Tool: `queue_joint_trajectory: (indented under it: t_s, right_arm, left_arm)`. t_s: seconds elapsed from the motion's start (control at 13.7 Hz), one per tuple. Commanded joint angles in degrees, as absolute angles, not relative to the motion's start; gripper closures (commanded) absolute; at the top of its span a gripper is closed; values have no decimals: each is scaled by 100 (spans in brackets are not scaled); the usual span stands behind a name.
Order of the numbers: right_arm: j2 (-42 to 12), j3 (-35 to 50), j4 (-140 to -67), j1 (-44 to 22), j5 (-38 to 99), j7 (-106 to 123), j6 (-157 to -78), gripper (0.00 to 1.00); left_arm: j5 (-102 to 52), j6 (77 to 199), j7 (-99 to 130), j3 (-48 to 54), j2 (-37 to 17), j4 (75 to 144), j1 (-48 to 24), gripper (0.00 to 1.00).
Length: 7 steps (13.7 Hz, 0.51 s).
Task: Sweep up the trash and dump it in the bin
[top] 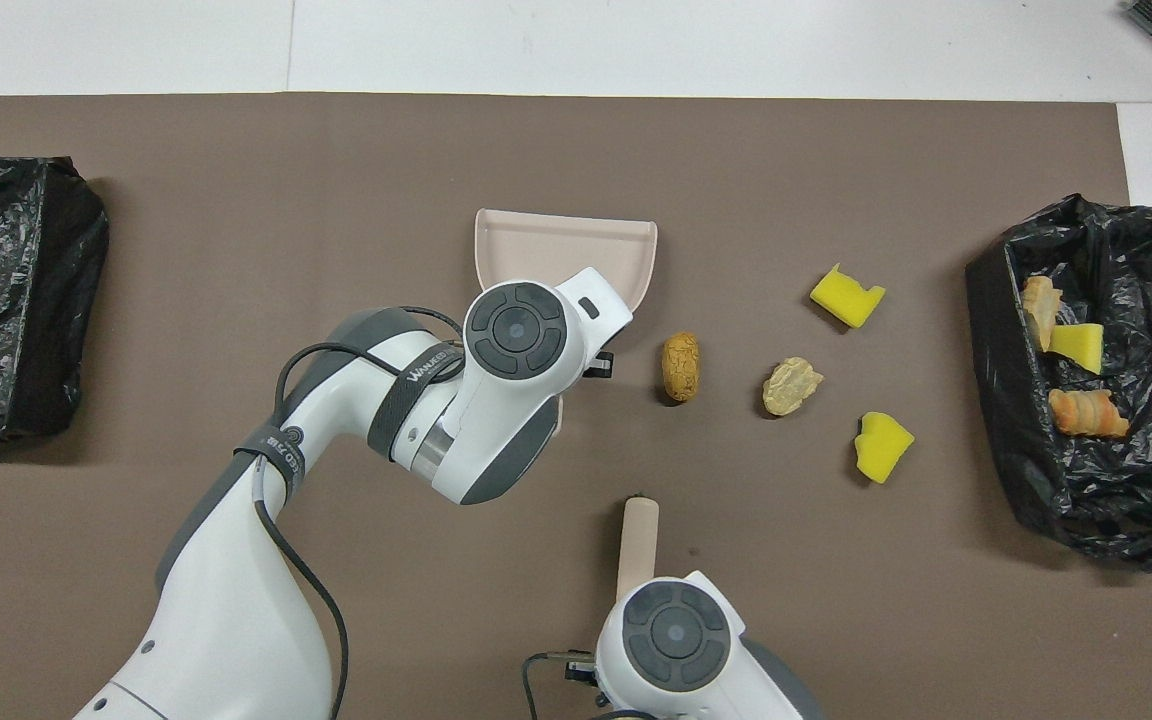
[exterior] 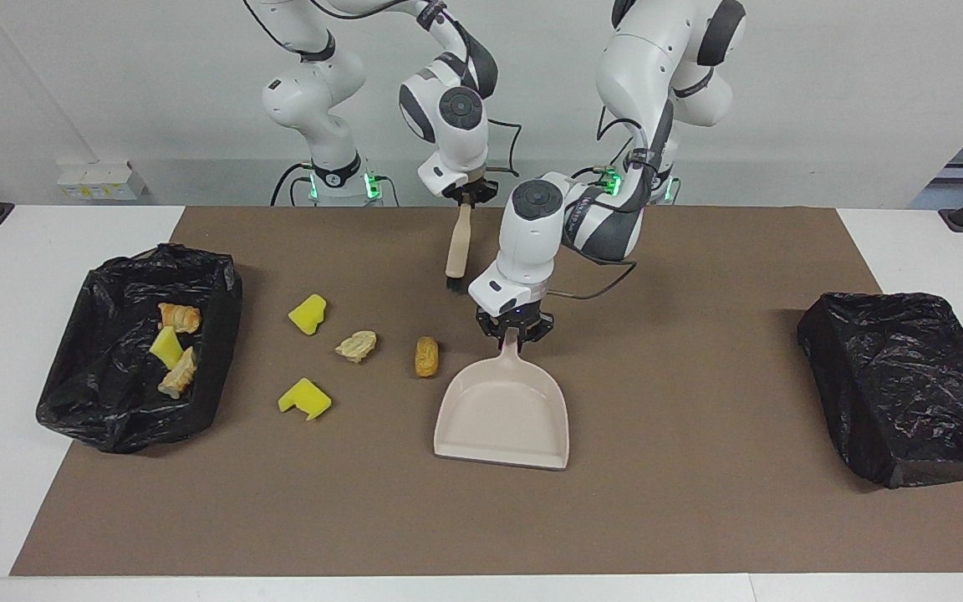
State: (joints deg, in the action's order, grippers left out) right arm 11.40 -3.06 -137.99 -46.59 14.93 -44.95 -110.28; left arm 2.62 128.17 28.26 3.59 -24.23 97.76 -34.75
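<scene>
My left gripper is shut on the handle of the beige dustpan, whose pan rests on the brown mat. The right gripper is shut on the top of a beige brush that hangs just above the mat, closer to the robots than the pan. Loose trash lies between pan and bin: a brown pastry piece closest to the pan, a tan bread scrap, and two yellow sponge chunks. The open black-bagged bin at the right arm's end holds three scraps.
A second bin wrapped in a black bag stands at the left arm's end of the table. The brown mat covers most of the white table. In the overhead view the left arm's wrist covers the dustpan's handle.
</scene>
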Motion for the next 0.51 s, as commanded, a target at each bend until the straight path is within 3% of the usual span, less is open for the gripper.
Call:
queue_joint_trajectory:
  t_s: [0.0,0.44]
  right_arm:
    - [1590,-290,-13896,-4177,1179,-4044,-10531,100]
    - [1591,-290,-13843,-2885,117,-3026,-10046,100]
  left_arm:
    - [404,12289,2324,299,-1953,9826,-3341,100]
    - [413,11452,-936,299,-1618,10062,-2874,100]
